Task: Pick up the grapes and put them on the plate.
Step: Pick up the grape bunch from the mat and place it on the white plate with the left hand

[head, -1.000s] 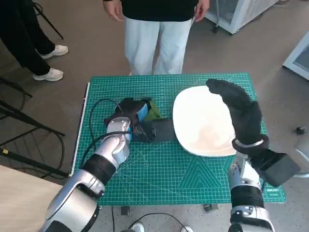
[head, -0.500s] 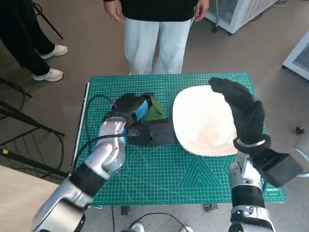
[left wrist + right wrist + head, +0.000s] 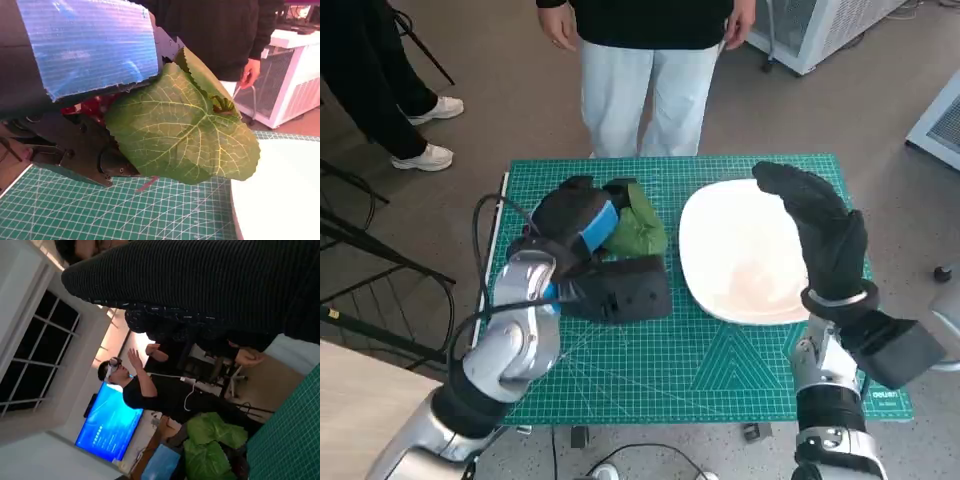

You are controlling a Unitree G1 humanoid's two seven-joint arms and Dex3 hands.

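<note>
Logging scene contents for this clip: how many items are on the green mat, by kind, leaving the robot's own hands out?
Grape bunch with green leaves, held by the left hand: 1
White plate, bare, with the right hand over its right edge: 1
Total: 1 on the cutting mat, 1 held above it.

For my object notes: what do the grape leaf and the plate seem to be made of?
Leaf: probably matte fabric or plastic, since its pale veins look printed and its edge cleanly cut. Plate: smooth white, likely ceramic or melamine; I cannot tell which.
</note>
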